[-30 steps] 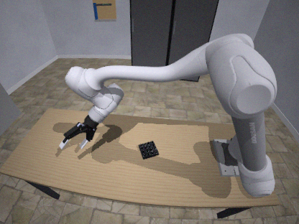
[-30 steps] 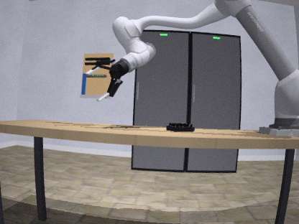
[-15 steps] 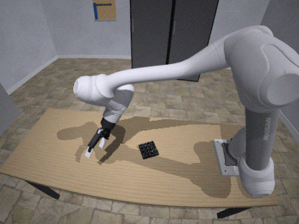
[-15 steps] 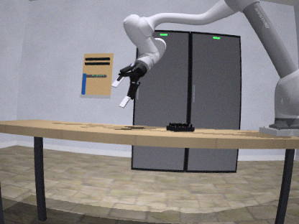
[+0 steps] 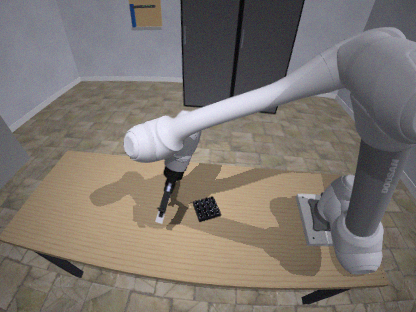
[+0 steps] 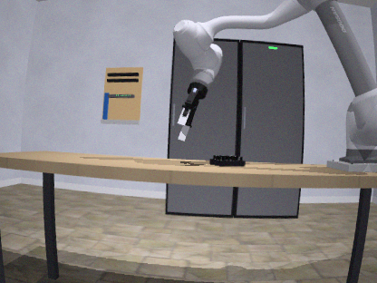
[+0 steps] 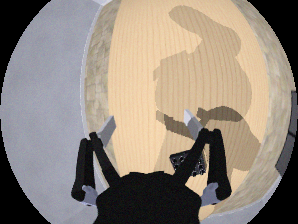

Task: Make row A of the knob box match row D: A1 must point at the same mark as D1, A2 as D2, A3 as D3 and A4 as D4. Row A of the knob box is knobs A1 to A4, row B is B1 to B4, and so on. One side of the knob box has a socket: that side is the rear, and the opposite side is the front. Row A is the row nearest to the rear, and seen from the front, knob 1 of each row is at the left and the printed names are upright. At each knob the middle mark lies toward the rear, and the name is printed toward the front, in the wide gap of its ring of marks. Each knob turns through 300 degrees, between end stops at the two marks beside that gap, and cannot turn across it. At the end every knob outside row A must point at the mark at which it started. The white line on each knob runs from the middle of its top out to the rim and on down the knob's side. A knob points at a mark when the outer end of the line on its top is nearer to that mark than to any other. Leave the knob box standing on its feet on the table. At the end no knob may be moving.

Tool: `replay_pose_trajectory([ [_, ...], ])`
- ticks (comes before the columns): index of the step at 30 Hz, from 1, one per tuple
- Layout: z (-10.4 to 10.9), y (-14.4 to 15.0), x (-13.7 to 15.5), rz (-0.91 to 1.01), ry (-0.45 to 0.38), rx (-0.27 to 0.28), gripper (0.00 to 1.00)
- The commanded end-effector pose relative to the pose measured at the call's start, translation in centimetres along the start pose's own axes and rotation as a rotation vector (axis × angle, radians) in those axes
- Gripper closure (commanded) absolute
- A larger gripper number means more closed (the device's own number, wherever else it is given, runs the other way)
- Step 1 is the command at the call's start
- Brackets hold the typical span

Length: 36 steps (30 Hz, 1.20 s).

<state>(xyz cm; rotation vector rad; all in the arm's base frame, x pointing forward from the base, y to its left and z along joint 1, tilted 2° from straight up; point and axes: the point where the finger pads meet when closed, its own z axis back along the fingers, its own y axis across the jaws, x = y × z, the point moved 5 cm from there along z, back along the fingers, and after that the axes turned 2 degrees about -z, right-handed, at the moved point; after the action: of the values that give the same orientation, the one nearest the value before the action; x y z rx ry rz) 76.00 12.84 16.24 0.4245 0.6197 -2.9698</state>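
The knob box (image 5: 207, 208) is a small black square box with a grid of dark knobs, standing on the wooden table near its middle. It shows as a low dark slab in the exterior view (image 6: 227, 161). In the wrist view much of it (image 7: 181, 159) shows on both sides of the right finger, which crosses in front of it. The knob lines are too small to read. My gripper (image 5: 161, 214) hangs well above the table, to the left of the box, pointing down. It is open and empty, as the exterior view (image 6: 183, 128) and wrist view (image 7: 149, 124) show.
The arm's grey base plate (image 5: 314, 220) sits at the table's right end. A dark double-door cabinet (image 6: 236, 127) stands behind the table. The arm's shadow falls across the table around the box.
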Motion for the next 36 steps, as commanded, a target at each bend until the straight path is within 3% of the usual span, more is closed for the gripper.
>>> replay_pose_trajectory([
  [1, 1.0, 1.2, 3.7, 0.079, -0.058, 0.054, 0.0],
  [10, 2.9, 3.9, 10.0, 0.235, -0.166, 0.156, 0.0],
  [12, 2.9, 3.9, 10.0, 0.235, -0.166, 0.156, 0.0],
  [13, 3.5, 4.7, 11.8, 0.28, -0.199, 0.184, 0.0],
  [24, 6.5, 8.1, 18.9, 0.467, -0.339, 0.299, 0.0],
  [36, 6.9, 8.5, 19.7, 0.489, -0.356, 0.313, 0.0],
])
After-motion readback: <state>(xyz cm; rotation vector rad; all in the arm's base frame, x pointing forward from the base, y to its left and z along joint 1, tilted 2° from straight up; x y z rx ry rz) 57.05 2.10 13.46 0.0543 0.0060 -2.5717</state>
